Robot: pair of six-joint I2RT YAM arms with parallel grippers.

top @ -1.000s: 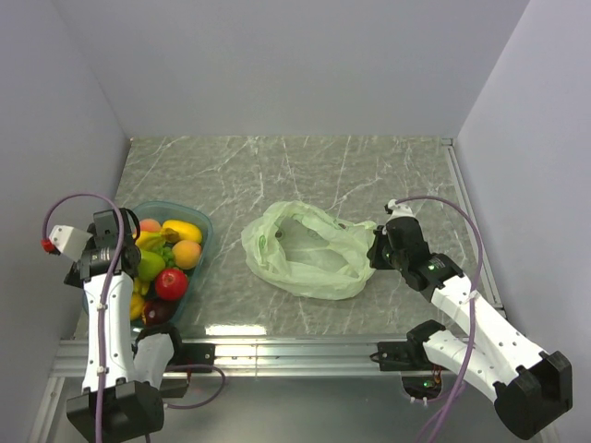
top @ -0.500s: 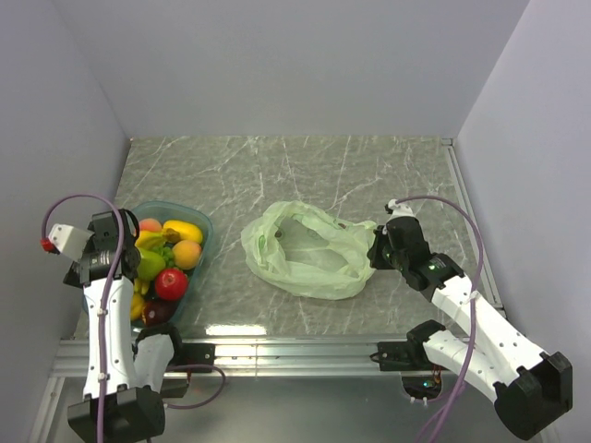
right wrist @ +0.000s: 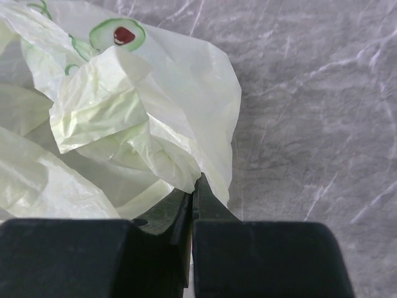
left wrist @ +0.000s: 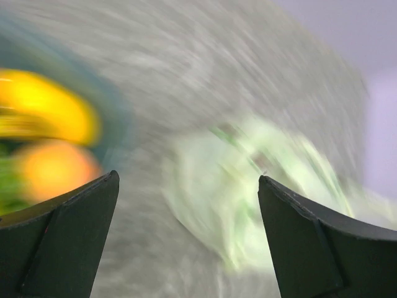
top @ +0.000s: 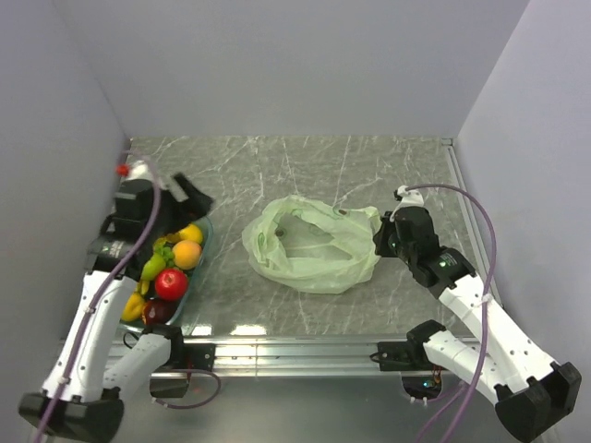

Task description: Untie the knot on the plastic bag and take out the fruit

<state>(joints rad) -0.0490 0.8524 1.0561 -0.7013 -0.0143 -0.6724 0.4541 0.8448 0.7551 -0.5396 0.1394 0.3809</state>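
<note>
I have the plastic bag (top: 309, 245) lying crumpled mid-table, and my right gripper (right wrist: 192, 197) has its fingers closed together on a fold at the bag's right edge. The fruit (top: 171, 282) sits in the teal tray (top: 196, 263) on the left, well apart from the bag. My left gripper (left wrist: 187, 177) hangs over that tray with jaws spread wide, its wrist view blurred.

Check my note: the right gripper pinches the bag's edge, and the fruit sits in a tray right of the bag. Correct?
No. The right gripper does pinch the plastic bag, but the tray holding the fruit lies left of the bag, as the top external view shows.
</note>
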